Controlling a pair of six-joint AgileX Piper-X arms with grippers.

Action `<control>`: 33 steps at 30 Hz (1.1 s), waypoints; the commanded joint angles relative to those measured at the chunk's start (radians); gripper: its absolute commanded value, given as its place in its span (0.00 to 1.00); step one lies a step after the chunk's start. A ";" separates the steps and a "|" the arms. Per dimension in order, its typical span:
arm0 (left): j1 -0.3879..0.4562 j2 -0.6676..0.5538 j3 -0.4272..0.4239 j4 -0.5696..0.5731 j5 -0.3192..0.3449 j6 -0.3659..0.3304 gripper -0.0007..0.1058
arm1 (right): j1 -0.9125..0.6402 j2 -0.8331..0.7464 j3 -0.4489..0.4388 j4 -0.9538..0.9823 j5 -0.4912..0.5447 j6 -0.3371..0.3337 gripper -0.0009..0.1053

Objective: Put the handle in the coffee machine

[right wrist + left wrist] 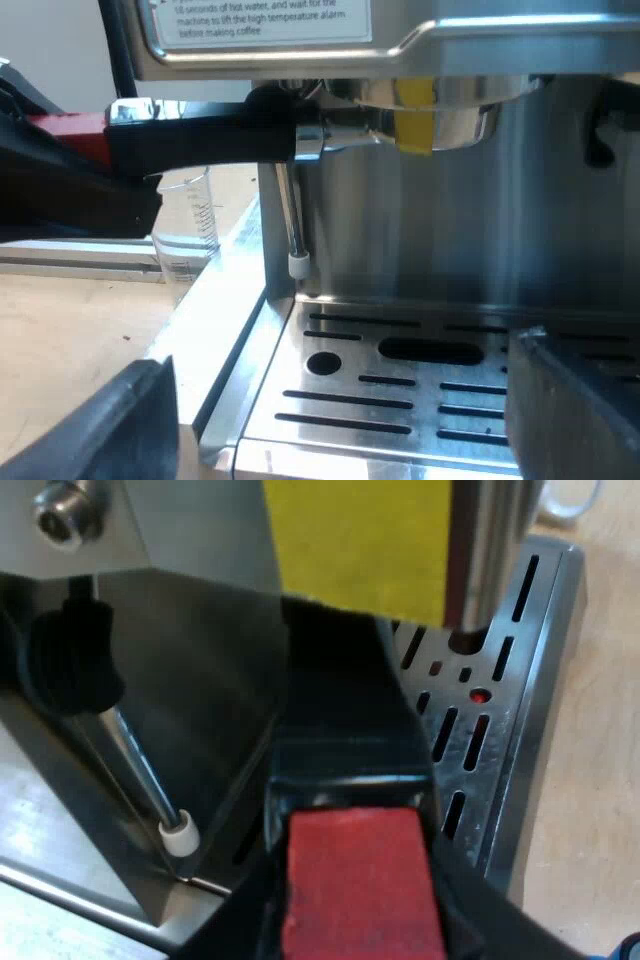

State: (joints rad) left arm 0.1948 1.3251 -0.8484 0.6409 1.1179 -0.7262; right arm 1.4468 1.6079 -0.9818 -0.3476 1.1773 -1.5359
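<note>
Red end [355, 875] of the holder's dark handle [345, 730] sits closest, clamped between the black fingers [470, 910] of the left gripper [355, 910]. At twelve o'clock from that grip, the handle runs straight ahead to a strip of yellow tape [360, 540] at the front of the espresso machine [200, 680]. From the right wrist, the metal holder [450, 115] is seated up under the machine's front with its handle level and the drip tray [400, 400] at six o'clock beneath it. A steam wand [290, 225] hangs just beside the holder, its white tip pointing to six o'clock. In front of the machine, the right gripper [350, 410] hovers with its fingers well apart. A measuring glass [190, 220] stands beyond the handle, beside the machine. A white mug [570, 500] stands near the tray's far corner.
</note>
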 commanded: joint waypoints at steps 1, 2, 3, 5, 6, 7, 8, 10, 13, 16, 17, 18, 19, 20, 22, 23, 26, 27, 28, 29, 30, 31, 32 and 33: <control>-0.006 -0.037 -0.042 -0.084 0.362 0.005 0.01 | -0.004 0.003 0.002 -0.008 0.006 -0.012 0.66; -0.006 -0.031 -0.042 -0.083 0.362 0.006 0.01 | -0.004 0.003 0.002 -0.008 0.006 -0.012 0.66; -0.006 -0.026 -0.042 -0.076 0.362 0.004 0.01 | -0.004 0.003 0.002 -0.008 0.006 -0.012 0.66; -0.006 -0.024 -0.042 -0.068 0.362 -0.003 0.01 | -0.004 0.003 0.002 -0.008 0.006 -0.012 0.66; -0.006 -0.024 -0.042 -0.061 0.365 -0.003 0.01 | -0.004 0.003 0.002 -0.008 0.006 -0.012 0.66; -0.006 -0.024 -0.042 -0.057 0.367 -0.003 0.01 | -0.004 0.003 0.002 -0.008 0.006 -0.012 0.66; -0.006 -0.024 -0.042 -0.053 0.370 -0.003 0.01 | -0.004 0.003 0.002 -0.008 0.006 -0.012 0.66; -0.006 -0.024 -0.042 -0.045 0.370 -0.003 0.01 | -0.004 0.003 0.002 -0.008 0.006 -0.012 0.66; -0.006 -0.024 -0.042 -0.031 0.370 -0.003 0.01 | -0.004 0.003 0.002 -0.008 0.006 -0.012 0.66; -0.006 -0.024 -0.042 -0.031 0.370 -0.003 0.01 | -0.006 0.003 0.002 -0.008 0.006 -0.012 0.66; -0.006 -0.024 -0.042 -0.031 0.368 -0.003 0.01 | -0.008 0.003 0.002 -0.008 0.006 -0.012 0.66; -0.006 -0.024 -0.042 -0.031 0.368 -0.003 0.01 | -0.011 0.003 0.002 -0.008 0.006 -0.010 0.65; -0.006 -0.024 -0.042 -0.031 0.368 -0.003 0.01 | -0.011 0.003 0.002 -0.008 0.006 -0.010 0.65; -0.006 -0.024 -0.042 -0.031 0.368 -0.003 0.01 | -0.013 0.003 0.002 -0.008 0.006 -0.010 0.65; -0.006 -0.024 -0.042 -0.031 0.368 -0.003 0.01 | -0.018 0.003 0.002 -0.003 0.006 -0.010 0.65; -0.006 -0.024 -0.042 -0.031 0.368 -0.003 0.01 | -0.020 0.003 0.002 -0.002 0.004 -0.010 0.65; -0.006 -0.024 -0.042 -0.031 0.368 -0.003 0.01 | -0.049 0.004 0.005 0.025 -0.040 -0.010 0.65; -0.006 -0.024 -0.042 -0.031 0.368 -0.003 0.01 | -0.058 0.006 0.005 0.025 -0.043 -0.010 0.65; -0.006 -0.024 -0.042 -0.031 0.368 -0.003 0.01 | -0.066 0.007 0.005 0.025 -0.043 -0.010 0.65; -0.006 -0.024 -0.042 -0.031 0.368 -0.003 0.01 | -0.073 0.010 0.005 0.022 -0.043 -0.010 0.65; -0.006 -0.024 -0.042 -0.031 0.368 -0.003 0.01 | -0.077 0.011 0.005 0.021 -0.043 -0.010 0.65; -0.006 -0.024 -0.042 -0.031 0.368 -0.003 0.01 | -0.098 0.016 0.005 0.023 -0.062 -0.010 0.65; -0.006 -0.024 -0.042 -0.031 0.368 -0.003 0.01 | -0.111 0.021 0.005 0.022 -0.074 -0.010 0.65; -0.006 -0.024 -0.042 -0.031 0.368 -0.003 0.01 | -0.122 0.028 0.005 0.023 -0.085 -0.010 0.65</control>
State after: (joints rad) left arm 0.1972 1.3356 -0.8545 0.6595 1.0971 -0.7245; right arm 1.3417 1.6305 -0.9793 -0.3238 1.1067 -1.5359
